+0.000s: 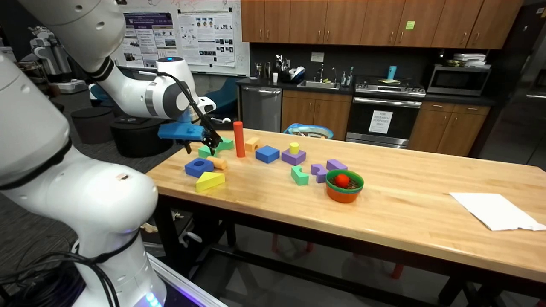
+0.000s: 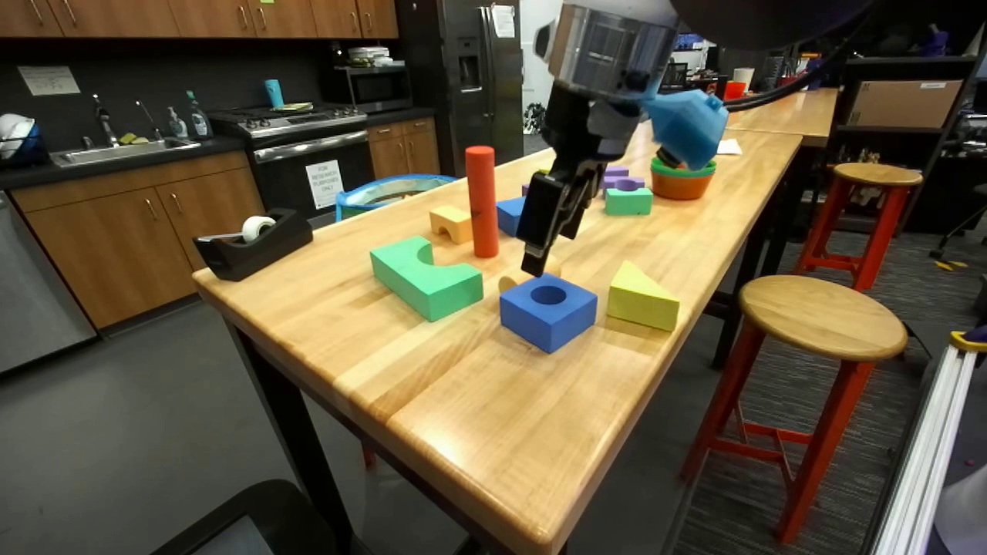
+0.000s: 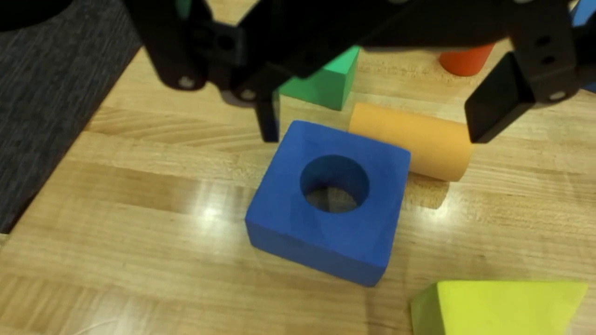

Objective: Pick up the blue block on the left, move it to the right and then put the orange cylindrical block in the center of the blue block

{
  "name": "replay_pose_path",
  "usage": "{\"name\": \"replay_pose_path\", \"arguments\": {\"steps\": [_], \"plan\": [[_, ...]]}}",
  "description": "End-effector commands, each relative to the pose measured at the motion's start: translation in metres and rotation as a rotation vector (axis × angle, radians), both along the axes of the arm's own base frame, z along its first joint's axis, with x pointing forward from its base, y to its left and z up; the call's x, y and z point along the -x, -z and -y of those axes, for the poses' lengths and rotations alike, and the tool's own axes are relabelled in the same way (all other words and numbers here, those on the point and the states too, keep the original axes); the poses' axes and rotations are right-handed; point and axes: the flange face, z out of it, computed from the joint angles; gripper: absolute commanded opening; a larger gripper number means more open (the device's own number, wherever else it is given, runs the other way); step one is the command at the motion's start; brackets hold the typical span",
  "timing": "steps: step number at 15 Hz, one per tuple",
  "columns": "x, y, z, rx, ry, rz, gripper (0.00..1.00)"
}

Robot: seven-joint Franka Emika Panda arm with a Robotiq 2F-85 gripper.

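Over the table (image 2: 470,432), the gripper (image 3: 375,136) gapes, empty; a light-orange cylinder (image 3: 414,139) beside the blue block (image 3: 325,225) could obstruct descent.

The hand (image 3: 378,128) points down at a slight tilt, its two black fingers (image 3: 498,104) spread well apart and facing each other. Above the hand sits the white wrist (image 1: 160,98), with a black cable (image 1: 192,101) running down to it and a blue cover (image 1: 181,131) just beside the hand. In an exterior view the white arm (image 1: 85,179) has its base (image 1: 123,273) lower than the hand and its upper link (image 1: 98,27) higher.
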Motion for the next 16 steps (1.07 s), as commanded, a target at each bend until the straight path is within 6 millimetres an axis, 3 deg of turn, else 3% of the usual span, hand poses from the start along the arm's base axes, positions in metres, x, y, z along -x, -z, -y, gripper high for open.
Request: {"name": "replay_pose_path", "arguments": {"steps": [1, 16], "plan": [[0.000, 0.002, 0.002, 0.009, 0.053, -0.012, 1.00], [0.001, 0.018, 0.026, 0.026, 0.117, -0.120, 1.00]]}}
